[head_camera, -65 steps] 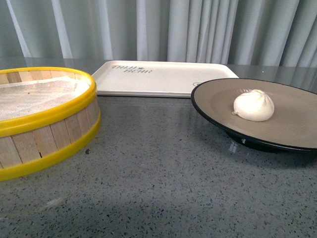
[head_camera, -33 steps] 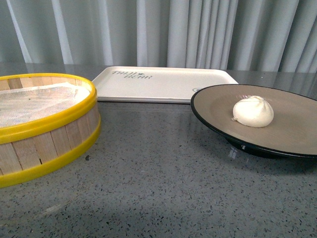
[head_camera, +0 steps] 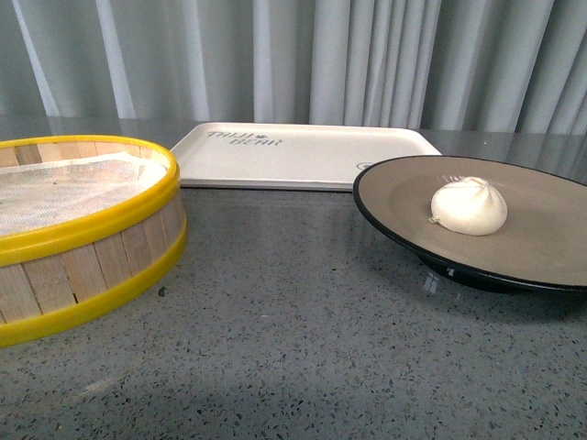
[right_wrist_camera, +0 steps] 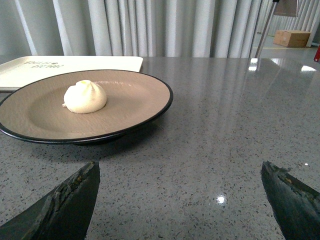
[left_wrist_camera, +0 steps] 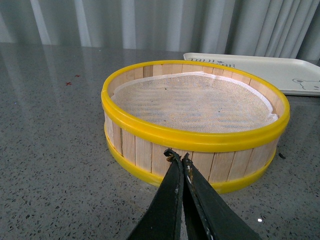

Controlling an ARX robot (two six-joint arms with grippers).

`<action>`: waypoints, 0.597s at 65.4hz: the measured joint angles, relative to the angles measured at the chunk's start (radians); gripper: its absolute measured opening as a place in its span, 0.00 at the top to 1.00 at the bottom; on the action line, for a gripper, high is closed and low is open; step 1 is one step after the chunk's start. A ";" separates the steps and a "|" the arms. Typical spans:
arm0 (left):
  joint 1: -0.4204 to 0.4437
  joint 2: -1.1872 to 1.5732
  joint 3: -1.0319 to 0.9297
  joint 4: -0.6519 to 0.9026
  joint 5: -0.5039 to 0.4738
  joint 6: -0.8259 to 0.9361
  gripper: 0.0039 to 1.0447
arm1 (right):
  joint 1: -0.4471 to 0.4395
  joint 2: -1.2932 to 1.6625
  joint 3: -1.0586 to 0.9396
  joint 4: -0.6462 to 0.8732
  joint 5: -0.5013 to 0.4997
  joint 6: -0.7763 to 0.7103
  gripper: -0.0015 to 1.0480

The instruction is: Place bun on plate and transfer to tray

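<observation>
The white pleated bun (head_camera: 469, 205) (right_wrist_camera: 85, 97) rests on the beige plate with the black rim (head_camera: 394, 197) (right_wrist_camera: 145, 95), which stands on the grey table at the right. Behind it lies the cream tray (head_camera: 303, 151) (right_wrist_camera: 30, 70) (left_wrist_camera: 280, 72) with printed lettering. My right gripper (right_wrist_camera: 180, 172) is open, its fingers wide apart over bare table, short of the plate. In the left wrist view my left gripper (left_wrist_camera: 178, 156) is shut with nothing in it, close to the side of the steamer basket. Neither arm appears in the front view.
A wooden steamer basket with yellow rims (head_camera: 83, 229) (left_wrist_camera: 195, 125), lined with white cloth, stands at the left. Grey curtains (head_camera: 367, 55) hang behind the table. A cardboard box (right_wrist_camera: 292, 37) sits far off in the right wrist view.
The front view shifted slightly between one second and half a second ago, so everything sits a little lower in the picture. Since then nothing has moved.
</observation>
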 joint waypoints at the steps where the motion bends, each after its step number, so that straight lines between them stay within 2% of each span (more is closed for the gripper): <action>1: 0.000 -0.005 0.000 -0.006 0.000 0.000 0.96 | 0.000 0.000 0.000 0.000 0.000 0.000 0.08; 17: 0.000 -0.065 0.000 -0.066 0.000 0.000 0.96 | 0.000 0.000 0.000 0.000 0.000 0.000 0.08; 24: 0.000 -0.197 0.000 -0.230 0.000 0.000 0.96 | 0.000 0.000 0.000 0.000 0.000 0.000 0.08; 39: 0.000 -0.232 0.000 -0.241 0.000 0.000 0.96 | 0.000 0.000 0.000 0.000 -0.001 0.000 0.08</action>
